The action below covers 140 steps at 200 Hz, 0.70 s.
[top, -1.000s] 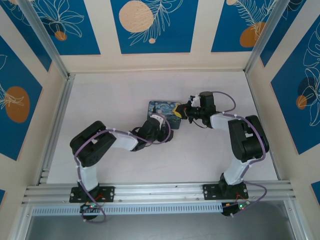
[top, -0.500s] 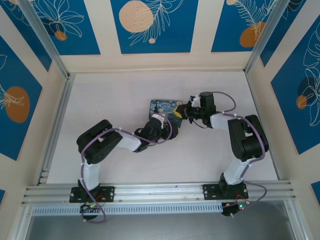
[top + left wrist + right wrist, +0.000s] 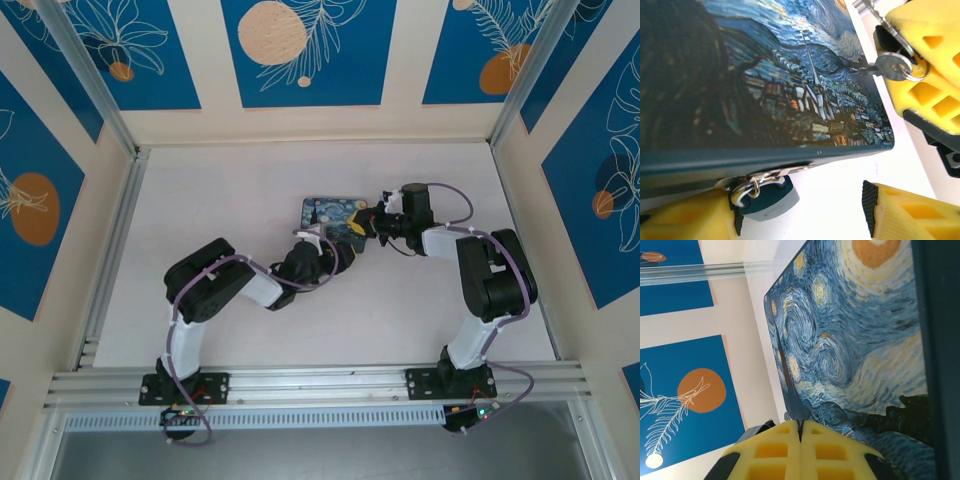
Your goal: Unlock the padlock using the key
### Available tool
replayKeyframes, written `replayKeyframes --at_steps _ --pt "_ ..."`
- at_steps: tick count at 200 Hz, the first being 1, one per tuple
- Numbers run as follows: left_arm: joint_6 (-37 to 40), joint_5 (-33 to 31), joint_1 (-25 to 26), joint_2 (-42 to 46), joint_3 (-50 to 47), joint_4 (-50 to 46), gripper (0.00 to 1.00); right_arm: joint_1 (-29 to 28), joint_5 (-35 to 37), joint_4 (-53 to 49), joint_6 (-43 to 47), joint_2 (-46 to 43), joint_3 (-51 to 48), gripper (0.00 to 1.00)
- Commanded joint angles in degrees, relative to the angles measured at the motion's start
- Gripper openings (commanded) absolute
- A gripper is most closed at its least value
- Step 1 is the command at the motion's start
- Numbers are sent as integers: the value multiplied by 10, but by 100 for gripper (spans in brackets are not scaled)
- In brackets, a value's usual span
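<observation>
Two arms, one change. Over the last second the left arm has folded forward across the counter (image 3: 220,200), bringing the left pincer (image 3: 318,243) up to the near edge of the painted tin (image 3: 335,212); the right arm has held its place. Judged meaning: the lock is about to be steadied so the key can be brought to it.

- The padlock (image 3: 767,200): small grey-blue body and thin bright shackle. It hangs shut from the tin's clasp at the lower front edge, just above the counter.
- Left pincer (image 3: 800,212): spread wide. One yellow finger (image 3: 690,217) touches the padlock and the other stands well apart.
- The key (image 3: 892,65): silvery, on a split ring. It sits over the tin's right corner, well apart from the padlock.
- Right pincer (image 3: 800,435): fingers pressed together and apparently clamping the key.
</observation>
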State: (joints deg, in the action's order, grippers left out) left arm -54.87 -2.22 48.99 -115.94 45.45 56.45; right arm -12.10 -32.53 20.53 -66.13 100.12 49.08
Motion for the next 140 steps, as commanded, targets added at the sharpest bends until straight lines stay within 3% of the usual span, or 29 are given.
replayKeyframes --at_steps 1,66,140 --pt "-37 -1 5 0 -16 36 63 4 -18 4 8 12 -2 0" --pt "-65 -21 15 -2 -15 48 50 4 -22 16 0 23 -2 0" --pt "-94 -71 27 -7 -15 42 52 5 -25 15 1 23 1 0"
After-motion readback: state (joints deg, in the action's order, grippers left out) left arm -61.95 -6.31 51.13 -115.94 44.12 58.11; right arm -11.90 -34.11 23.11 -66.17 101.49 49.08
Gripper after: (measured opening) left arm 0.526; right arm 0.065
